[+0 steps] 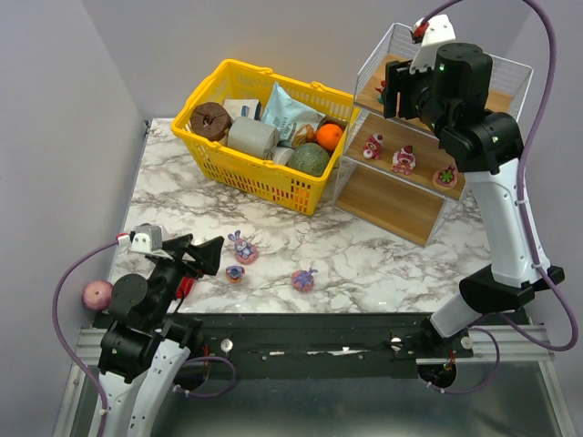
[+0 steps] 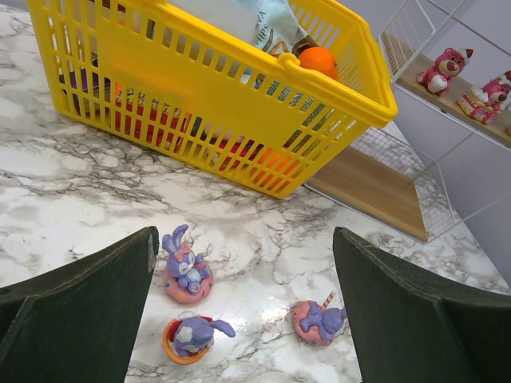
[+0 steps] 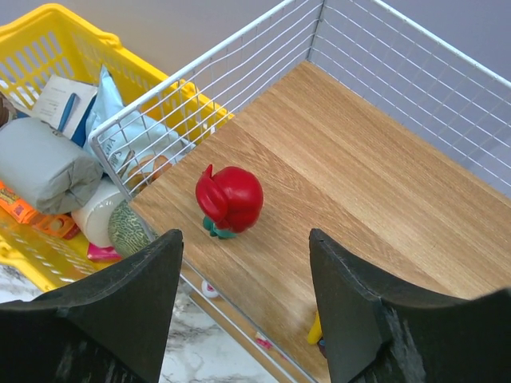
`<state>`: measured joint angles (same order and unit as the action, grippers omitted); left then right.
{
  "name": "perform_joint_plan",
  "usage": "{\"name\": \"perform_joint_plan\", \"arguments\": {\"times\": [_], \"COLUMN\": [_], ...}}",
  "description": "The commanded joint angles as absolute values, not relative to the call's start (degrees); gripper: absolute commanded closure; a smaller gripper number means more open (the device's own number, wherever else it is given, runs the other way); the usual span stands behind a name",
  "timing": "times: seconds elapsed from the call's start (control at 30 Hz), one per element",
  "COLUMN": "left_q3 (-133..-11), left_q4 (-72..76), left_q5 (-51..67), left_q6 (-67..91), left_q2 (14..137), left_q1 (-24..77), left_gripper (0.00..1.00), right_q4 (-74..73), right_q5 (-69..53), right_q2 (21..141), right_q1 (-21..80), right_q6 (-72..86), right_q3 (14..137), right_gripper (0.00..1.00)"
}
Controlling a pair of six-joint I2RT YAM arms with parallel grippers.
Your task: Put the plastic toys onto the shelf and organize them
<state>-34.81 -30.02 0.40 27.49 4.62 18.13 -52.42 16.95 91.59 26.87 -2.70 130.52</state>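
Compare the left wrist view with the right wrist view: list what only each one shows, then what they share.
Only the left wrist view: three purple bunny toys on the marble tabletop, and pink figures standing on a lower shelf board.
Only the right wrist view: the small red toy, upright on the top board near the wire corner.
Both: the yellow basket with its groceries, and the shelf, each seen from a different side.

Bright, even overhead light, soft short shadows, all views sharp.
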Motion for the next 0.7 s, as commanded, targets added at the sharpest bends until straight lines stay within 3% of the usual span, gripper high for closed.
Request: {"name": "perform_joint_plan", "arguments": {"times": [0.0, 0.67], "left_q3": [-34.8, -34.8], "left_q4": [-30.4, -30.5], "left_q5": [-0.8, -0.9], "left_q6": [27.6, 27.6], "left_q2": [4.7, 4.6], "left_q1": [18.3, 18.3], "left_gripper": [0.01, 0.01], "right_q4": [-52.6, -47.3], "right_q5": [17.2, 22.2], "right_q2": [91.1, 90.1], "right_q1": [26.6, 26.6], "right_q6": [-4.5, -6.5], "right_q3": [129.6, 125.5], "right_gripper": [0.29, 0.34]}}
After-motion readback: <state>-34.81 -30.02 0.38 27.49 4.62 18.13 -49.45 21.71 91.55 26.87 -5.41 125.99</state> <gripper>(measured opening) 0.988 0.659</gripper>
